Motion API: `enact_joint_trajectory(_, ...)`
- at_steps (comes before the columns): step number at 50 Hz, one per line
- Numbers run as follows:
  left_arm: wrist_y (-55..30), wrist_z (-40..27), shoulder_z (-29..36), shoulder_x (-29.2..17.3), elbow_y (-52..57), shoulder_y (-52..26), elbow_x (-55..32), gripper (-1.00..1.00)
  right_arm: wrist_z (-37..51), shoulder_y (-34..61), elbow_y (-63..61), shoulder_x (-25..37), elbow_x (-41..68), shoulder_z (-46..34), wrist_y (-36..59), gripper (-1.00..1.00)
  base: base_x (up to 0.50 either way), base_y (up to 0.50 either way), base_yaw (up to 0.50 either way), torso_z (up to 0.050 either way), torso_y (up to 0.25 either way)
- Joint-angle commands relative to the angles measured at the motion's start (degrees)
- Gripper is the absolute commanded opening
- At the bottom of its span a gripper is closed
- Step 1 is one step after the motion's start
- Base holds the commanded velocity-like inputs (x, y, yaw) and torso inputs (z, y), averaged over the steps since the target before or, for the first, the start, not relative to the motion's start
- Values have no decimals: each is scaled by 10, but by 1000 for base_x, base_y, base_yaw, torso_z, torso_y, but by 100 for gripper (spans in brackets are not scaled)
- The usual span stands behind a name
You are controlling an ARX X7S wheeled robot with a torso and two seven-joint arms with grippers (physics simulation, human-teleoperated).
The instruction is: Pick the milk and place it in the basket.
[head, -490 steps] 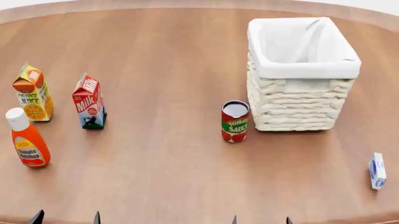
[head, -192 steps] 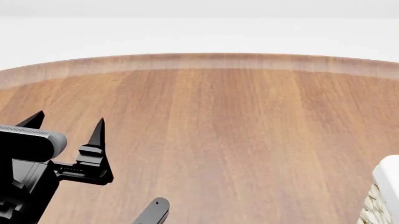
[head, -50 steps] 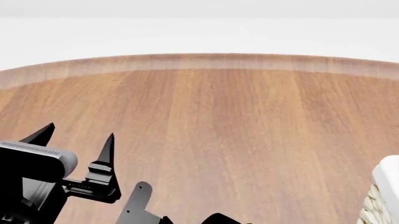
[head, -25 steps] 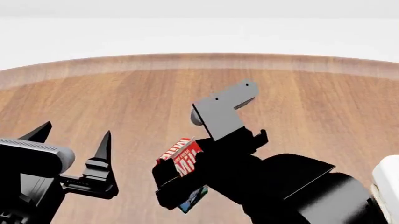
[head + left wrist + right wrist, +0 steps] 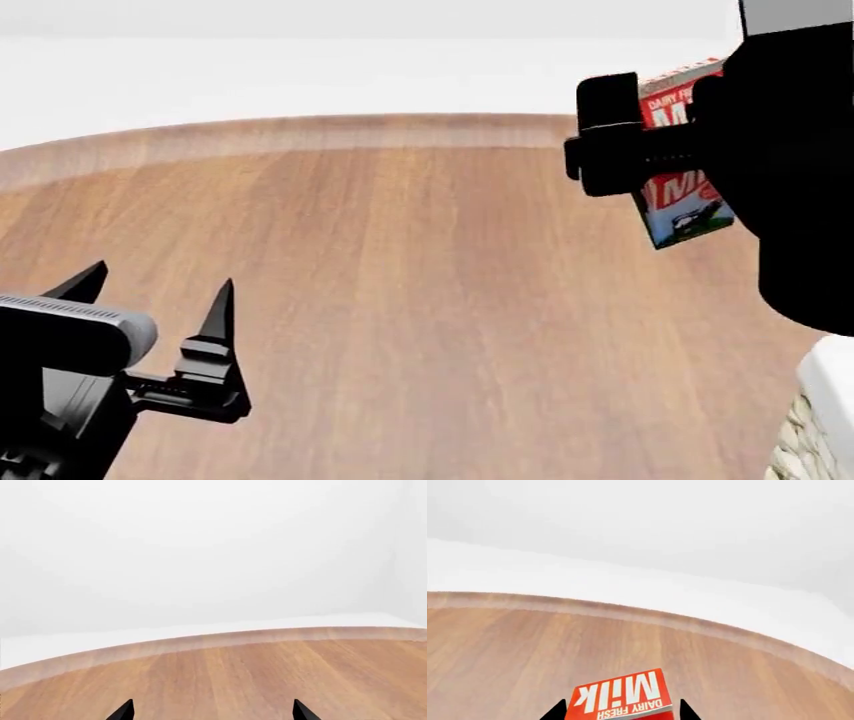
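Both right fingers (image 5: 681, 711) tight on the milk (image 5: 622, 696) — probably tilted — aloft.

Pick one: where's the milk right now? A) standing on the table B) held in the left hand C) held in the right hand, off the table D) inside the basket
C: the milk is clamped in the right hand, up in the air over the table; the left hand is open and empty, and the basket only shows at the view's corner.
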Motion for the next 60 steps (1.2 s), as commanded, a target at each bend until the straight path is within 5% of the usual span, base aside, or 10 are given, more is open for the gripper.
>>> enact_joint_trajectory(1, 1, -3, -1, -2, -2, 0, -3, 100, 112, 39, 9, 59, 24, 58, 4, -100, 0, 0, 0, 0, 0)
enact_joint_trajectory(14, 10, -3, 3, -3, -13, 3, 0, 100, 223, 18, -3, 109, 67, 136, 19, -100, 0, 0, 0, 0, 2)
enact_joint_trajectory(26, 10, -5, 6, -3, -17, -1, -3, 100, 398, 6, 28, 154, 220, 185, 20, -100, 0, 0, 0, 0, 1)
enact_joint_trajectory(60, 21, -7, 11, -7, -31, -2, -5, 100, 436, -122, 14, 220, 239, 246, -59, -100, 0, 0, 0, 0, 2)
